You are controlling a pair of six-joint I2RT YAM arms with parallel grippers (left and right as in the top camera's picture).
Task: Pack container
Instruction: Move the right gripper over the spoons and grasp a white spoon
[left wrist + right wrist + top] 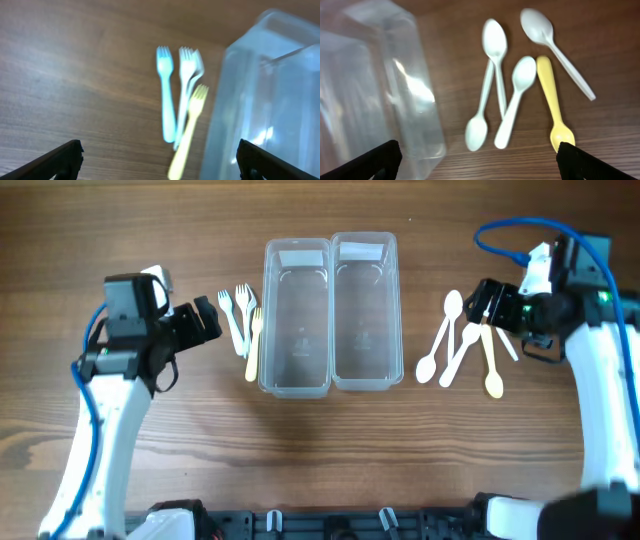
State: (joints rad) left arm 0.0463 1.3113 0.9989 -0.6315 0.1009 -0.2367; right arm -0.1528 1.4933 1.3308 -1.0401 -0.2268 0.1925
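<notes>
Packing unstarted: clear rectangular plastic tubs (268, 320) empty; pale plastic forks (243, 320) lie at nine o'clock, pale plastic spoons (462, 342) at three; left gripper (211, 318), right gripper (480, 302) wide, empty.

The overhead camera looks straight down on the worktop (320, 470) from well above, taking in the whole layout, with the robot's base (330, 526) along the bottom edge. The left wrist camera rides behind the left hand (210, 320), low and close, facing forward and down across the wood to the forks (180, 100) and the wall of the left container (270, 100). Its fingertips (65, 155) frame the bottom corners, and the picture is blurred. The right wrist camera sits likewise behind the right hand (481, 304), close above the spoons (520, 85) and a corner of the right container (375, 85). Each wrist view shares its cutlery and container with the overhead view.
</notes>
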